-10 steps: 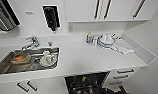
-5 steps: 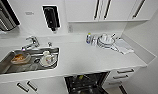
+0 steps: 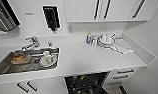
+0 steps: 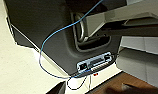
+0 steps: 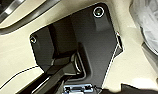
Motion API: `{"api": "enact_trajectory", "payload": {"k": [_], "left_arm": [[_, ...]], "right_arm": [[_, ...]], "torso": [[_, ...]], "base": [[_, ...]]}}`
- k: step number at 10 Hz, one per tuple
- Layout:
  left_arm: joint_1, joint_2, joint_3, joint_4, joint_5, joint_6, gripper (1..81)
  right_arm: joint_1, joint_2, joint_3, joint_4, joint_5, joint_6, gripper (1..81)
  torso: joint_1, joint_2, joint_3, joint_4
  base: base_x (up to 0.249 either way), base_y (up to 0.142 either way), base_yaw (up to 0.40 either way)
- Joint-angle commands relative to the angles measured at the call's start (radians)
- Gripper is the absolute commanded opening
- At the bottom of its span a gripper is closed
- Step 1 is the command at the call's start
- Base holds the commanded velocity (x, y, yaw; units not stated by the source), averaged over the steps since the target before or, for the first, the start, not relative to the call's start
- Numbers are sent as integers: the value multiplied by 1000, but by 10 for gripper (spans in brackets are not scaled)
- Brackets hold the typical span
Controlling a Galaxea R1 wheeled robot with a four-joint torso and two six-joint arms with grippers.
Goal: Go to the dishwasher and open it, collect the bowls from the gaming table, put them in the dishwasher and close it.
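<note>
Dishwasher: the dark under-counter dishwasher (image 3: 86, 83) with wire racks is seen open, under the white countertop (image 3: 77, 58), facing the camera.
Long axis: can't really be told, since it's cut off at the picture's lower edge.
Sink: the steel sink (image 3: 5, 66) holds dirty dishes (image 3: 48, 59), left of the dishwasher.
Counter back: stacked white plates (image 3: 106, 40) and a small bottle (image 3: 88, 38) are parked by the wall.
Left gripper fingers: can't be told.
Right gripper fingers: can't be told either.

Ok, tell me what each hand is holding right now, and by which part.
It cannot be told. The wrist views give no clear sight of either hand or of anything gripped. From the head view, the dishwasher stands open below the counter.
</note>
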Motion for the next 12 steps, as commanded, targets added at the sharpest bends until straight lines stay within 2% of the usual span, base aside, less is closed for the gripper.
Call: {"api": "enact_trajectory", "payload": {"k": [1,3,6,9,12], "left_arm": [[-5,2,-3,6,36,4,811],[-8,5,-3,6,38,4,811],[-9,7,-3,6,38,4,811],[-11,10,-3,9,38,6,811],[-15,18,-3,9,55,4,811]], "right_arm": [[-97,82,-195,-69,146,-5,811],[-125,111,-252,-74,192,-10,811],[-160,145,-290,-77,194,-33,811],[-208,226,-409,-77,204,-70,811],[-249,267,-529,-71,293,-79,811]], "torso": [[64,-100,0,0],[94,-148,0,0],[159,-253,0,0],[225,-358,1,0],[293,-466,2,0]], "base": [[0,0,0],[0,0,0],[0,0,0],[0,0,0],[0,0,0]]}}
